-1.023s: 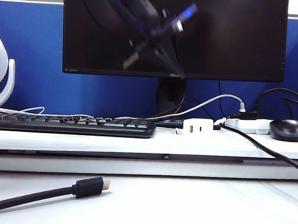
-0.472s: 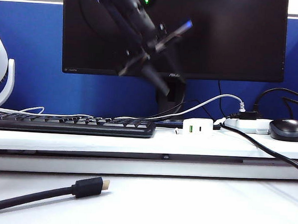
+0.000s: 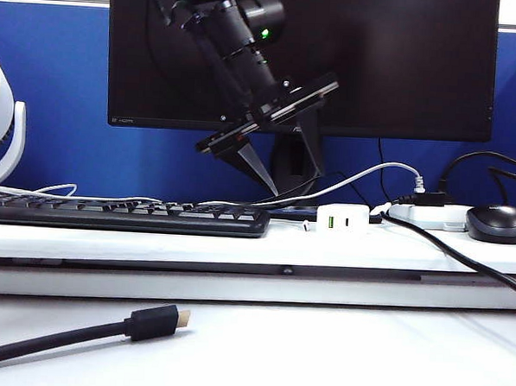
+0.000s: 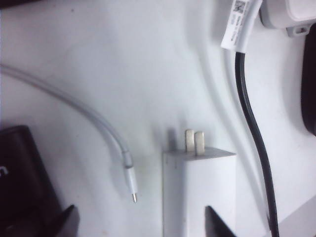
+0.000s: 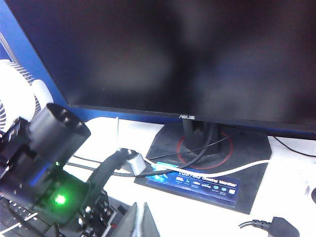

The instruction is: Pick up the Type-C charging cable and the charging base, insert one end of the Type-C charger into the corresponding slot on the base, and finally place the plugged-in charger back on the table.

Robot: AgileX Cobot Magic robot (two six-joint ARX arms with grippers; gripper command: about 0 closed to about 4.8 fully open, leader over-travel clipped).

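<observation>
The charging base (image 3: 343, 218) is a small white block on the raised shelf of the table (image 3: 336, 353), below the monitor. In the left wrist view the charging base (image 4: 197, 192) lies with its two prongs showing. Just beside it rests the metal tip of the thin white Type-C charging cable (image 4: 129, 180). My left gripper (image 3: 293, 182) hangs open above and left of the base. In its own view the left gripper (image 4: 143, 222) straddles the cable tip and part of the base and holds nothing. My right gripper (image 5: 140, 219) is shut, off the shelf, facing the monitor stand.
A black keyboard (image 3: 123, 214) fills the shelf's left part. A white power strip (image 3: 430, 217) and dark mouse (image 3: 497, 223) sit right of the base. A thick black cable (image 4: 252, 123) runs past the base. A black gold-tipped plug (image 3: 156, 321) lies on the lower table. The monitor (image 3: 377, 61) stands behind.
My left arm has come down in front of the monitor toward the shelf, and its jaws have spread from shut to open. The base and cables have not moved.
</observation>
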